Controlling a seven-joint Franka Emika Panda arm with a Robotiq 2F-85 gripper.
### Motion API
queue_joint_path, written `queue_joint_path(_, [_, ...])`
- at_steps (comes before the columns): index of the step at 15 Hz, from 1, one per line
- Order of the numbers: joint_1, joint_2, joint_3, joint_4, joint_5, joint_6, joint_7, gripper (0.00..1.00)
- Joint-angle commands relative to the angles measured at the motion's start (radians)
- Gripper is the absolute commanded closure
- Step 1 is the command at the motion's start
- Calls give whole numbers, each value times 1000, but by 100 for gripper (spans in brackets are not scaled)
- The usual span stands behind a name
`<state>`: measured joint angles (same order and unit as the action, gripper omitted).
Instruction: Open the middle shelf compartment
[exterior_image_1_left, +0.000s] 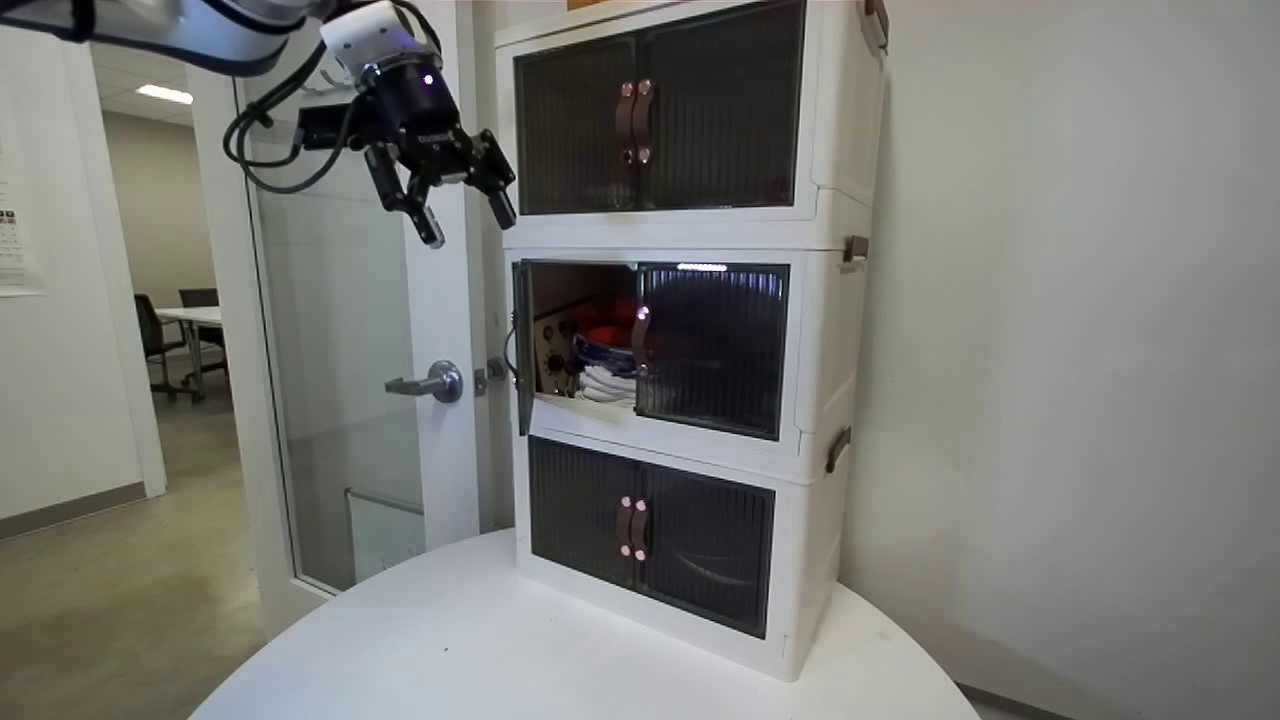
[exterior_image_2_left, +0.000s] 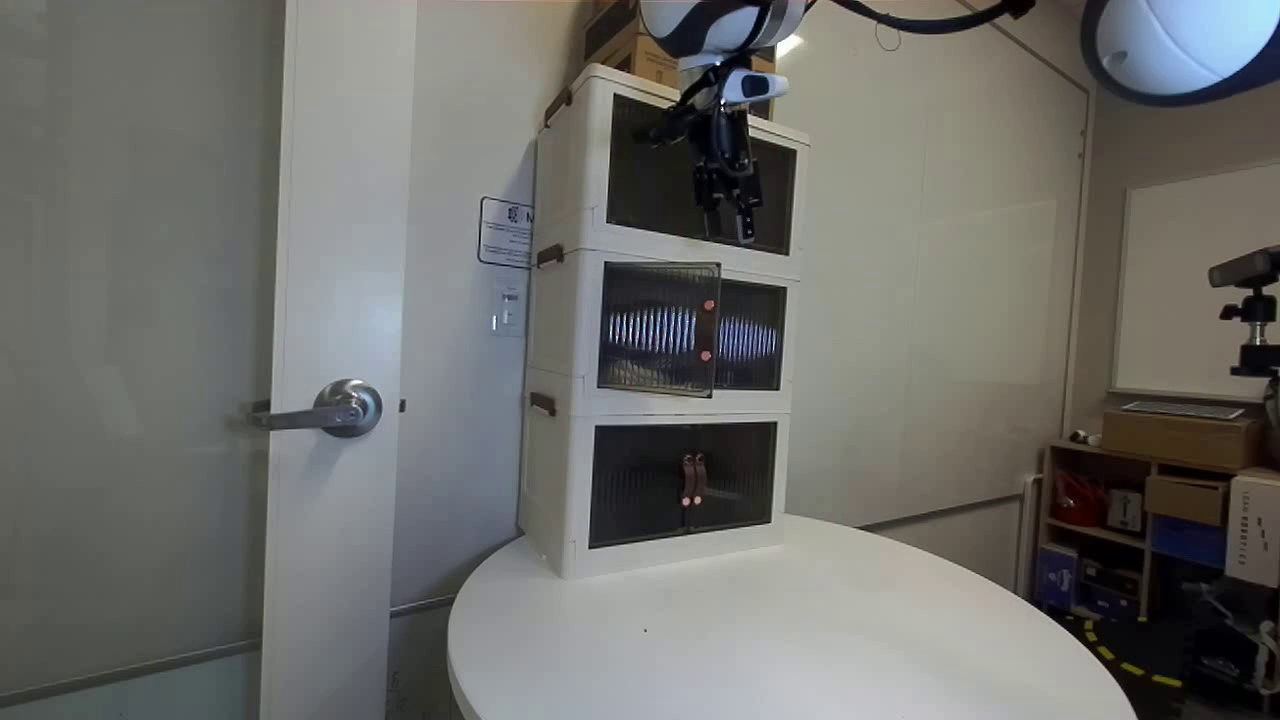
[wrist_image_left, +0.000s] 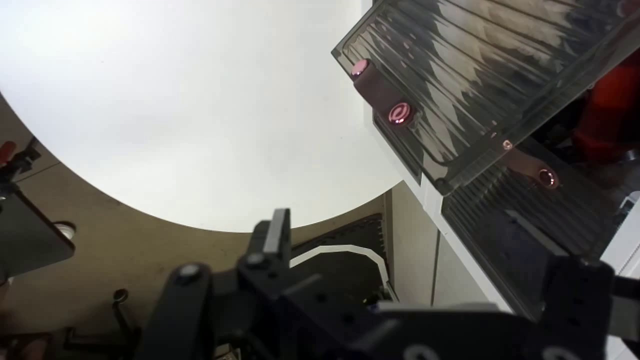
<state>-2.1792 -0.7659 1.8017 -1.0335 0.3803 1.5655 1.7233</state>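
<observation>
White-framed, dark-tinted, double-doored middle compartment (exterior_image_1_left: 690, 380): one brown-handled door (exterior_image_2_left: 650, 350) found opened.
Jaws of the black gripper (exterior_image_1_left: 470, 231) are seen spread, apart from the door.

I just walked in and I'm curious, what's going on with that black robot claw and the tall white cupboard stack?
A white robot arm with a black two-fingered gripper has the job of opening the white-framed middle compartment. Right now one ribbed, dark see-through door there stands swung out, and the matching door beside it is shut. The gripper is open, holding nothing, higher up than the swung-out door and not touching it. Folded white cloth-like stuff shows inside.
</observation>
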Motion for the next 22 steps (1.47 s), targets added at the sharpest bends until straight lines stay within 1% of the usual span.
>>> queue_joint_path(1, [-113, -45, 32, 149, 30, -128, 97, 0])
queue_joint_path(3, [-163, -68, 47, 201, 39, -192, 186, 0])
queue_joint_path(6, [-234, -85, 74, 257, 65, -251, 294, 0])
queue_joint_path(8, [-268, -94, 86, 288, 84, -255, 363, 0])
queue_joint_path(11, [-300, -109, 96, 325, 92, -212, 429, 0])
queue_joint_path(12, [-304, -113, 97, 336, 86, -198, 441, 0])
queue_joint_path(13, [-266, -125, 39, 303, 118, -175, 417, 0])
queue_joint_path(15, [-271, -141, 33, 318, 136, -126, 404, 0])
queue_joint_path(16, [-288, -154, 40, 339, 149, -94, 400, 0])
queue_joint_path(17, [-291, -161, 41, 345, 157, -61, 396, 0])
queue_joint_path(19, [-276, -167, 42, 319, 177, 0, 384, 0])
queue_joint_path(22, [-276, -173, 58, 311, 193, -25, 356, 0])
